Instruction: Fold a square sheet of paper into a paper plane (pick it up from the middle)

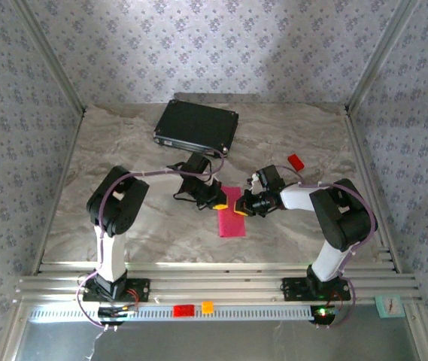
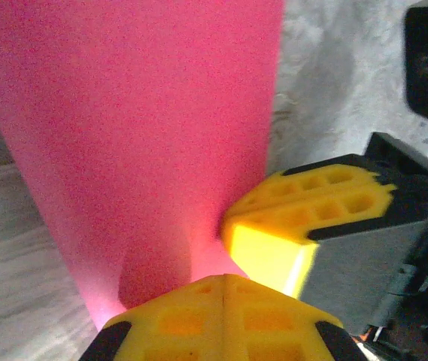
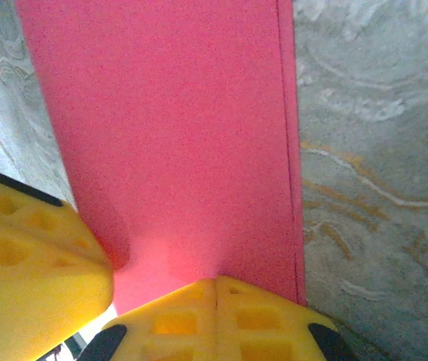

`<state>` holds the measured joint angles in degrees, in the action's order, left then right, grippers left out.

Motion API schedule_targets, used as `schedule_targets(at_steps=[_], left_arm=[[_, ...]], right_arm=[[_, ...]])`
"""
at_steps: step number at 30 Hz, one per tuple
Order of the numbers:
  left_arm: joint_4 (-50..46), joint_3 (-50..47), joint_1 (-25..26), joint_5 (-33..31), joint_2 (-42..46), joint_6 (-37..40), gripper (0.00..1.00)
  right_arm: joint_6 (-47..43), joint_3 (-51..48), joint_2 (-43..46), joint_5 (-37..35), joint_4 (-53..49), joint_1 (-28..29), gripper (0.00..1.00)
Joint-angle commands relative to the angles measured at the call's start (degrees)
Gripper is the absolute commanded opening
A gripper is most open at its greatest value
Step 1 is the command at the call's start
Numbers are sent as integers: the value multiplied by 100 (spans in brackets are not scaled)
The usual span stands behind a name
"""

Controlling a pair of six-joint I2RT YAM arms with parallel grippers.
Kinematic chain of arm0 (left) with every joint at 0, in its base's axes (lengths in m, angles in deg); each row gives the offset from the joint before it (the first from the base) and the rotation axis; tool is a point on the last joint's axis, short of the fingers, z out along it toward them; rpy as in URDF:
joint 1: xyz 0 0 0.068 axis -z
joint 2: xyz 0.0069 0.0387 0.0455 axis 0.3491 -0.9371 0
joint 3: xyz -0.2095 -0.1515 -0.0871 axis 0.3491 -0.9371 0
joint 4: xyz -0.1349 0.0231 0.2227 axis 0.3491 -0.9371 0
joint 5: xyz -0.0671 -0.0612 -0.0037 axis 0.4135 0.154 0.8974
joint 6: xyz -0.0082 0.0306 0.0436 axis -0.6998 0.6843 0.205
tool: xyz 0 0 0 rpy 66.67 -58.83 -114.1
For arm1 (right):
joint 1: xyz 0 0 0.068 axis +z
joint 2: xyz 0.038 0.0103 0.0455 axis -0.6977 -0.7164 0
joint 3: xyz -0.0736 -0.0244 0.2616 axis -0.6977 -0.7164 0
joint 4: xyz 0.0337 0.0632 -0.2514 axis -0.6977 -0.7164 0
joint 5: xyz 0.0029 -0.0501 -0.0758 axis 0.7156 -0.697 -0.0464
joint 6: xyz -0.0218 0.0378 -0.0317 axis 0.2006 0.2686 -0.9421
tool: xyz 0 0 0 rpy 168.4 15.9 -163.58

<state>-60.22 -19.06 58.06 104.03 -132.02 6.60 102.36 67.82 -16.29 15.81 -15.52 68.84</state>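
The square sheet of paper (image 1: 233,222) lies flat on the marble table as a narrow magenta rectangle, folded over with a doubled edge along one long side (image 3: 289,135). Both grippers meet near its middle. My left gripper (image 1: 219,203) is shut, its yellow tips (image 2: 225,280) down on the paper (image 2: 138,128). Beside it, my right gripper (image 1: 241,210) is also shut, its tips (image 3: 216,282) resting on the sheet near the doubled edge. Paper sits between each pair of jaws. Each wrist view catches the other gripper's yellow fingers (image 2: 304,218) (image 3: 25,256) close by.
A black case (image 1: 196,126) lies at the back of the table (image 1: 123,150). A small red block (image 1: 295,161) sits to the right behind the right arm. On the front rail are a red block (image 1: 183,310) and an orange cube (image 1: 207,307).
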Motion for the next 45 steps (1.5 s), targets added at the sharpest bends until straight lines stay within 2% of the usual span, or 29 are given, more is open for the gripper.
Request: schedule_targets(at_steps=[1, 4, 9, 17, 26, 35, 38, 45], left_arm=[[-352, -202, -5, -334, -142, 322, 0], [-754, -370, -37, -842, -171, 653, 0], [-896, -391, -92, -1046, -99, 801, 0], [-699, 163, -116, -534, 253, 666, 0], [-334, 257, -270, -288, -123, 621, 1], [-1323, 235, -383, -1440, -426, 907, 1], [-1345, 346, -383, -1318, -277, 967, 1], [-1040, 744, -348, -560, 93, 1000, 4]], right_arm=[[75, -381, -335, -873, -943, -47, 0], [84, -415, -325, -883, -931, -45, 0], [74, -448, -302, -895, -950, -43, 0], [81, -442, -257, -916, -969, -52, 0], [117, -493, -273, -928, -902, -52, 0], [117, -513, -277, -923, -899, -52, 0], [116, -511, -273, -921, -902, -56, 0], [125, -495, -264, -930, -902, -52, 0]])
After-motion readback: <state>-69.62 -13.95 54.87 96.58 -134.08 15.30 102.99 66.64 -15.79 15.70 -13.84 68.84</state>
